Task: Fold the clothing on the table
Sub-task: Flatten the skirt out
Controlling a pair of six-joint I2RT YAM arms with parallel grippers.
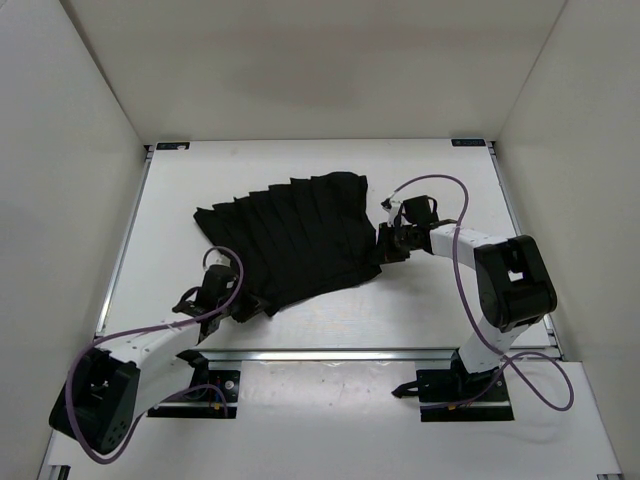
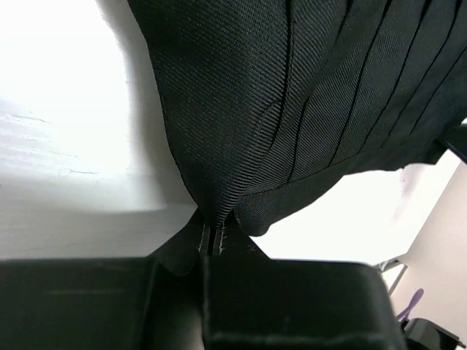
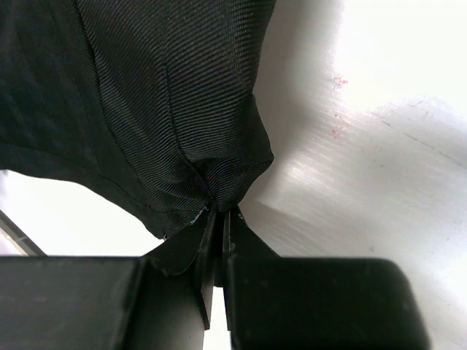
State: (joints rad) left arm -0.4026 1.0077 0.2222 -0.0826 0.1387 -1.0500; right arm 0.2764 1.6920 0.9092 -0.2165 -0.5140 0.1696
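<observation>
Black pleated clothing [image 1: 300, 240] lies spread on the white desk [image 1: 400, 315] between the two arms, left jaws clamped tight on its corner, right jaws pinched tight on its opposite edge, fabric bunched just ahead of each pair of tips.

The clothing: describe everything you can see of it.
The clothing is a black, matte, finely woven pleated skirt, fanned out on the white table with its pleats running parallel. The left gripper is shut on its near-left corner and the right gripper on its right edge, each pinching a small puckered bit of fabric.
</observation>
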